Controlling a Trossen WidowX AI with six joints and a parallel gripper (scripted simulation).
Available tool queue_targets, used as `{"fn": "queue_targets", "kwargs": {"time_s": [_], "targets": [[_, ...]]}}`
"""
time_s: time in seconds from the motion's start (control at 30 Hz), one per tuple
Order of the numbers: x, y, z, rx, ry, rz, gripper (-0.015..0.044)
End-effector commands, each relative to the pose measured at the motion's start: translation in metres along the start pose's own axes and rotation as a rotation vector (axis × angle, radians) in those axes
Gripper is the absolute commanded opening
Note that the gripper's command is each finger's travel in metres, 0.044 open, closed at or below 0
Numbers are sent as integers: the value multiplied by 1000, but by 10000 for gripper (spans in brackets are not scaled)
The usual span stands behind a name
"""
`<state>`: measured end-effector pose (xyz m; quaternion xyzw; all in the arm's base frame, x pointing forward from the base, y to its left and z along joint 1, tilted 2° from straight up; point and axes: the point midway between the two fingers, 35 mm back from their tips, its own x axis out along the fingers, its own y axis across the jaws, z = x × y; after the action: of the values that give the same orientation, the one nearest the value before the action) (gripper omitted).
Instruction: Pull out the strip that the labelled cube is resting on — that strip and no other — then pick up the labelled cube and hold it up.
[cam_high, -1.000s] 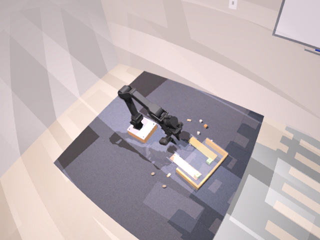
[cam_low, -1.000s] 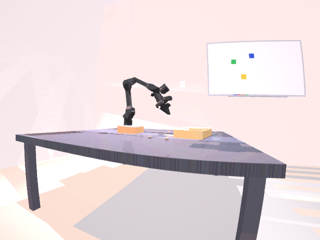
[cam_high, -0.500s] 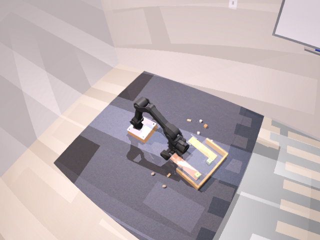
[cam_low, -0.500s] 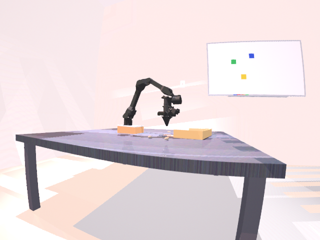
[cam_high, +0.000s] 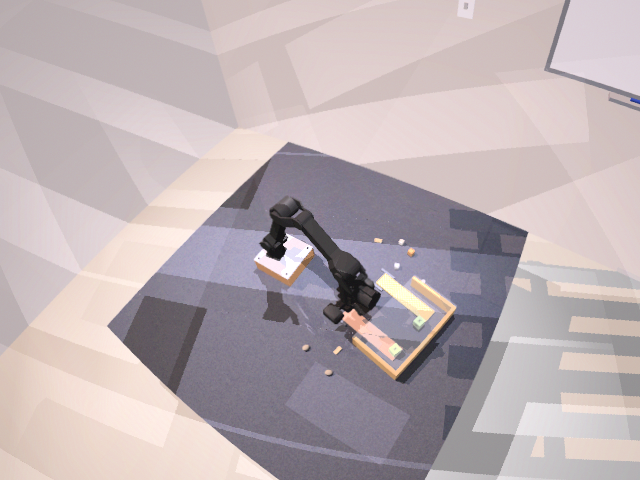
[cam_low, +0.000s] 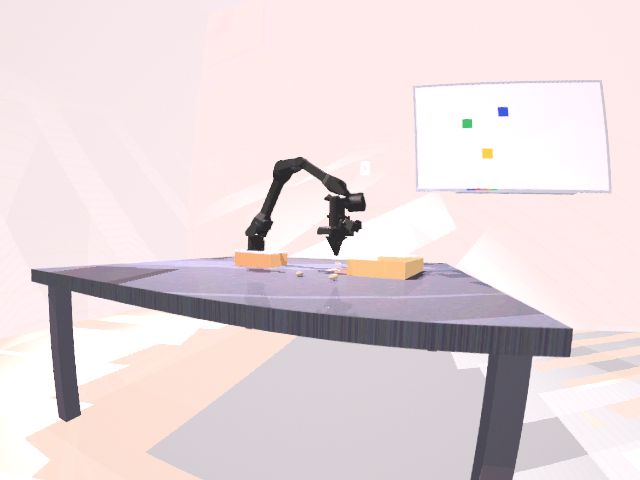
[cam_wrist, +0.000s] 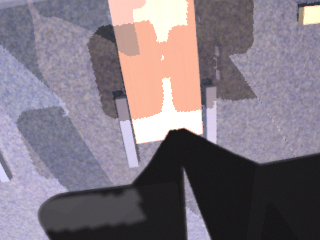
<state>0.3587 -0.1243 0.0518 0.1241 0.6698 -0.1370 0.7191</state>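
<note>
A black robot arm reached over a dark worktop (cam_high: 232, 361) (cam_low: 289, 297), its gripper (cam_high: 338, 316) (cam_low: 336, 254) (cam_wrist: 177, 136) pointing down with the fingertips together and nothing between them. Below, near the tips, lay the free end of a salmon-pink strip (cam_high: 369, 330) (cam_wrist: 160, 75). At the strip's far end, inside a three-sided wooden frame (cam_high: 424, 345) (cam_low: 377, 267), sat a pale green cube (cam_high: 395, 350). A second green cube (cam_high: 419, 322) was by the end of a yellow strip (cam_high: 404, 296). Which cube was the labelled one could not be told. The step in hand seemed to be approaching the pink strip; next, probably, came lowering onto its end and drawing it out straight.
</note>
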Motion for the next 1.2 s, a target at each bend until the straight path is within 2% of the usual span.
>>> {"fn": "queue_targets", "kwargs": {"time_s": [0.0, 0.87, 1.17], "targets": [[9, 1, -2, -5, 11, 3, 0], [51, 2, -3, -5, 11, 3, 0], [52, 2, -3, -5, 11, 3, 0]]}}
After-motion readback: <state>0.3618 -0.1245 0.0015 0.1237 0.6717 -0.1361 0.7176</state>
